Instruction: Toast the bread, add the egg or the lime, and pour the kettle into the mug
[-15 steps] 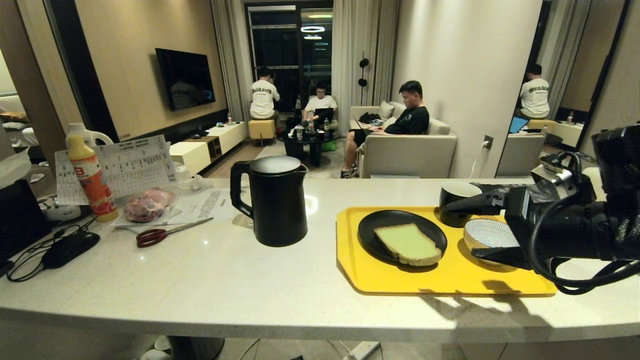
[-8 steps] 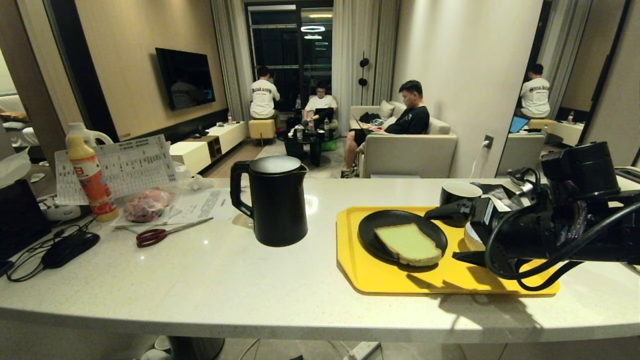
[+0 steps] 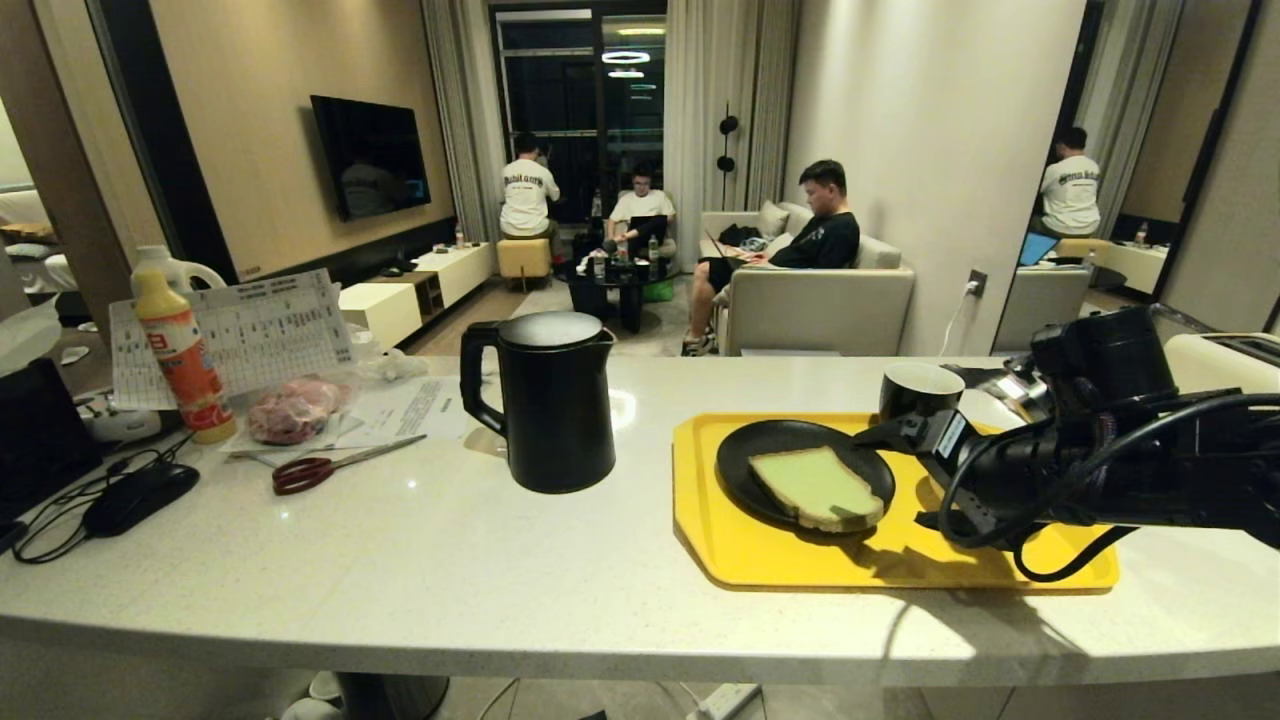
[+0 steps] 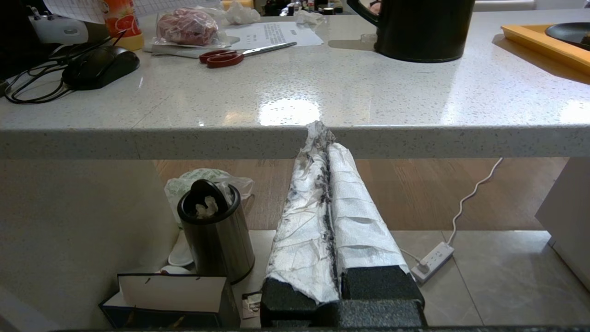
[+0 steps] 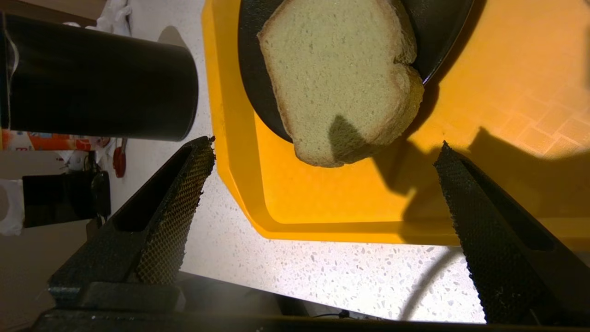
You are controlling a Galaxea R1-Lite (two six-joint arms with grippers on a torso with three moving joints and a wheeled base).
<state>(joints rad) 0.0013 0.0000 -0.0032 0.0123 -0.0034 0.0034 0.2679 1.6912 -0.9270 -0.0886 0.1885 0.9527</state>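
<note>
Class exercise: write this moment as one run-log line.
right gripper: open, beside bread, not touching | bread: on black plate on yellow tray | left gripper: shut, below counter edge | kettle: upright, untouched

Home interior: open-plan kitchen counter facing a living room.
Speckled stone counter [image 3: 450,570] with kettle [image 3: 545,400], yellow tray [image 3: 740,550], scissors [image 3: 340,465]; beyond it a wall-mounted television [image 3: 370,155], sofa [image 3: 815,300], curtains [image 3: 705,120], low cabinet [image 3: 440,275], seated people [image 3: 800,245] with laptops.

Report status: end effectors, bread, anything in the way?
Right end effector open, hovering beside the bread. Left end effector shut, parked below the counter. Bread flat on black plate, yellow tray. Nothing in between.
</note>
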